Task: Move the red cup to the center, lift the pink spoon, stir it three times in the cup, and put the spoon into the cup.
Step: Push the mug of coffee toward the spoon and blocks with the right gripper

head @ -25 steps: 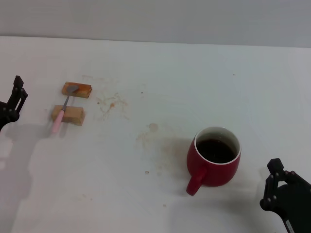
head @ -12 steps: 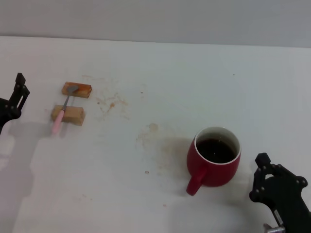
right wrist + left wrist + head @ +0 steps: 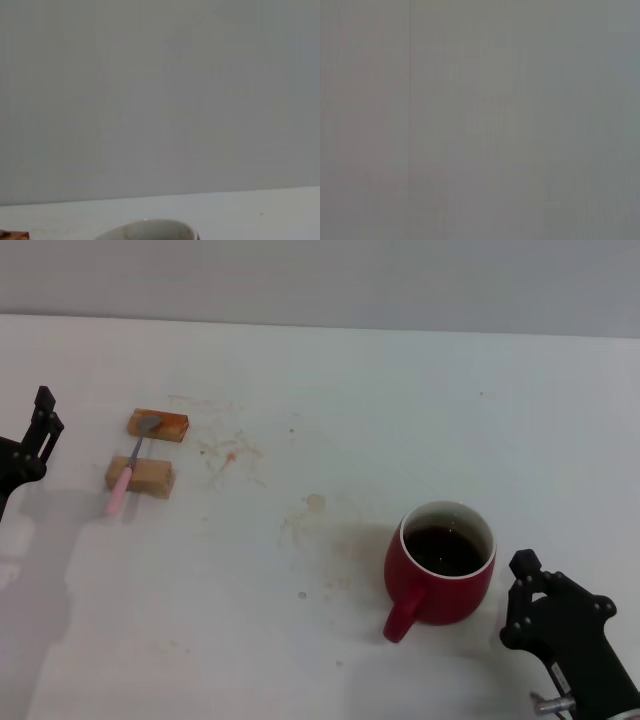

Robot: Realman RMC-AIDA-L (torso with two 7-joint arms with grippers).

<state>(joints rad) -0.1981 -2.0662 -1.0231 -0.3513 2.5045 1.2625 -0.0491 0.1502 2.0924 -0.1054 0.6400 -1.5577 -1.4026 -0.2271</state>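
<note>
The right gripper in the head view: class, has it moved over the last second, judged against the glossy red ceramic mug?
Yes. The right gripper has moved leftward, closing toward the unmoved glossy red ceramic mug, not yet touching it.

a white table (image 3: 330, 390) with faint brown stains near its middle. a red cup (image 3: 440, 565) of dark liquid stands toward the near right edge. two tan blocks (image 3: 157, 424) (image 3: 141, 476) lie near the left edge, a pink spoon (image 3: 127, 474) resting across them.
</note>
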